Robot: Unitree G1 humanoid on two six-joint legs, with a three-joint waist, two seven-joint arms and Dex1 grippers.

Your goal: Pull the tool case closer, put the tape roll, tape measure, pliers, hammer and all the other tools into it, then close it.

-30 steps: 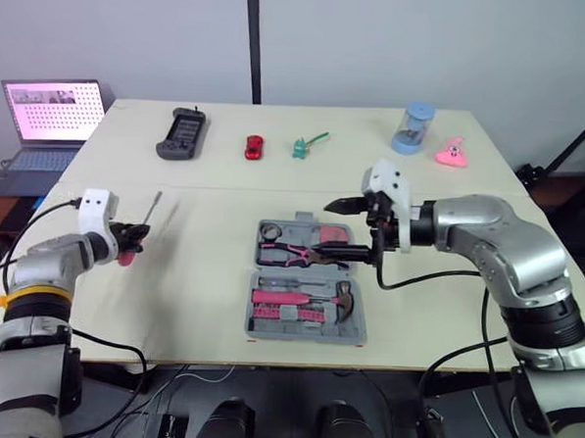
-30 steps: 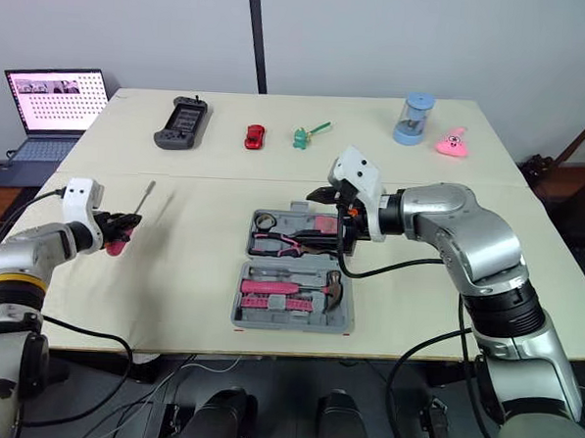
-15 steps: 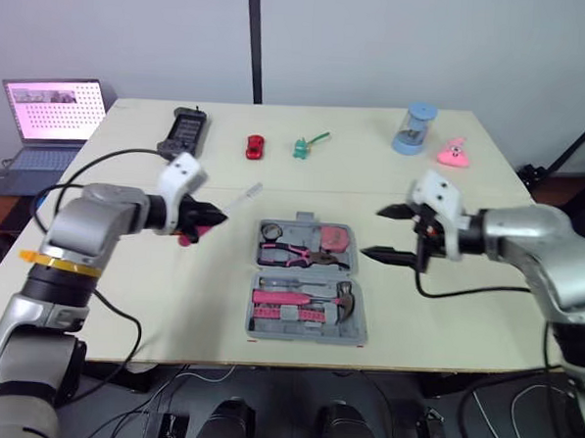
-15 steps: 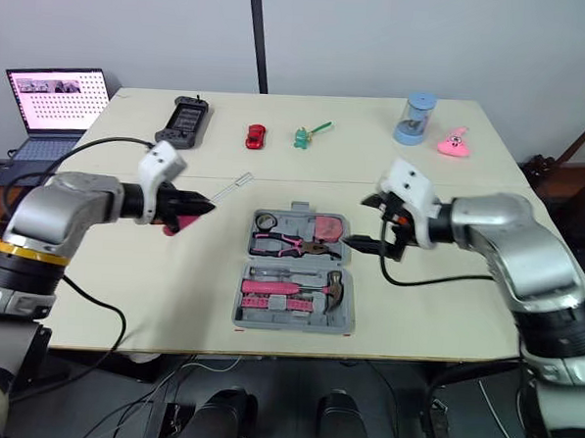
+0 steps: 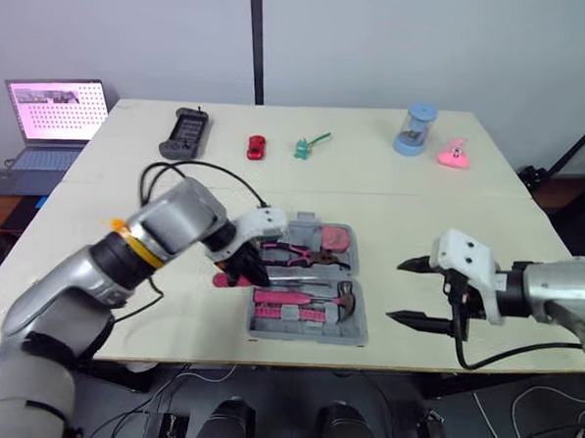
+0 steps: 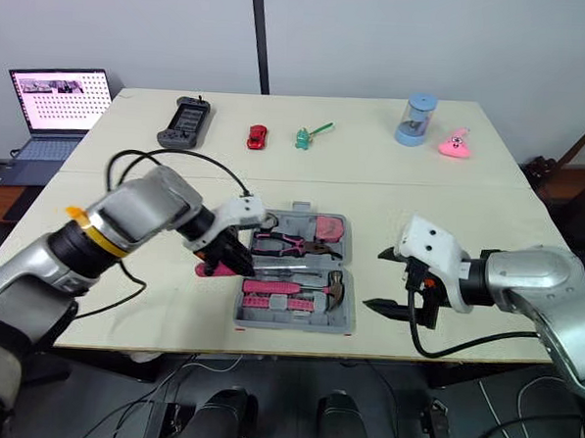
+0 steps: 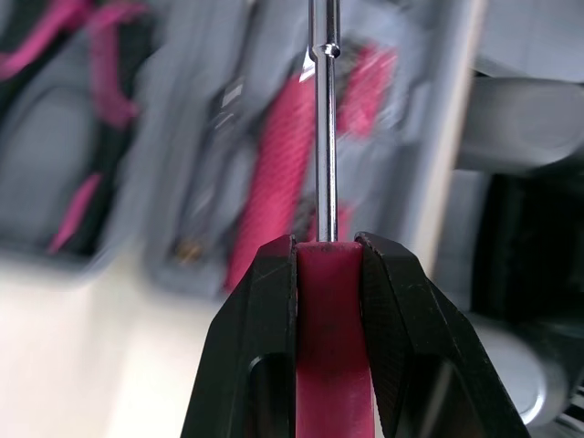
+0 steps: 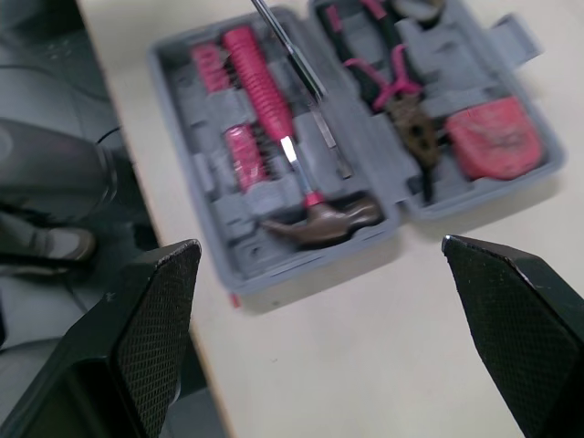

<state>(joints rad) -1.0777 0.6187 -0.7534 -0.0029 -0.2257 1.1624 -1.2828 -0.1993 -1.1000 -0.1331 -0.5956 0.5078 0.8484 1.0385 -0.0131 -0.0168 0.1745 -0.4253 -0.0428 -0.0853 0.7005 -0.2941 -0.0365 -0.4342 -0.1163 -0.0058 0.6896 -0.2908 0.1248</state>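
Screwdriver (image 7: 321, 164) over the open tool case (image 5: 306, 336)
Left wrist view: the left end effector (image 7: 324, 246) pinches its pink handle, shaft above the case. Head views: the right end effector (image 5: 397, 291) is spread wide over bare tabletop (image 5: 420, 216) near the front edge.

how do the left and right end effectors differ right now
The left end effector is shut on the pink handle of a screwdriver; the right end effector is open and holds nothing. The left one is at the left edge of the open tool case, with the screwdriver's shaft reaching over it; the right one hangs off to the case's right, apart from it. Both have two black fingers.
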